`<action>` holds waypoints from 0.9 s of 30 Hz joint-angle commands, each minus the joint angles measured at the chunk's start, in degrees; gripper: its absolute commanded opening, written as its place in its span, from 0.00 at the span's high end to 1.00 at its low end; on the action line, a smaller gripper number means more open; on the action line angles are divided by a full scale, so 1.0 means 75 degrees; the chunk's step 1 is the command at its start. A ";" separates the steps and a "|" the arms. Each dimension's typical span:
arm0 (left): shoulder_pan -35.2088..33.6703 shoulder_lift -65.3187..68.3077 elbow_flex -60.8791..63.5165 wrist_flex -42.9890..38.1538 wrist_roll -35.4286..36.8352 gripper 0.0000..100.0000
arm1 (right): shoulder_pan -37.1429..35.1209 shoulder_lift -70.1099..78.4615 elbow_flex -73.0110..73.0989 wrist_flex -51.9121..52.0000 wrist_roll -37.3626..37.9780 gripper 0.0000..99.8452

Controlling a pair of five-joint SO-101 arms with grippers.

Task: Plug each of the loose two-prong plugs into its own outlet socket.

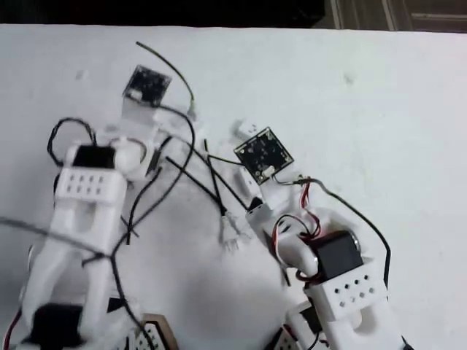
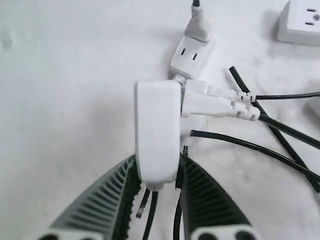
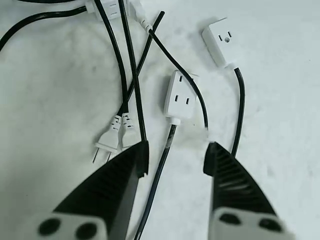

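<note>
My left gripper (image 2: 157,172) is shut on a white outlet block (image 2: 157,125) held above the table. A white two-prong plug (image 2: 220,102) sits against the block's side, its black cord trailing away. My right gripper (image 3: 175,160) is open just above the table, and a white socket (image 3: 180,95) on a black cord lies a little ahead of its fingertips. Two loose white plugs (image 3: 116,136) lie side by side beside one finger, prongs bare. In the high view these plugs (image 1: 232,235) lie between the two arms.
A second socket (image 2: 192,52) lies just beyond the held block, and a further outlet (image 2: 302,22) is off to one side. Another socket (image 3: 220,37) lies beyond the right gripper. Black cords (image 1: 182,182) cross the white table (image 1: 365,95) between the arms.
</note>
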 commanded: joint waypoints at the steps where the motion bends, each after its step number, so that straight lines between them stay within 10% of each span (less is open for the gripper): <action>1: -0.0240 0.1846 -0.1559 0.0047 0.0070 0.97 | 0.0100 -0.0053 -0.0012 -0.0135 -0.0059 0.82; 14: -0.0416 0.2549 -0.4185 0.3095 0.0234 0.77 | 0.0639 -0.0041 -0.0047 -0.0135 -0.0059 0.82; 27: 0.2690 0.3569 -0.4372 0.3493 0.2930 0.77 | 0.2995 -0.0053 -0.0574 -0.0147 0.0504 0.82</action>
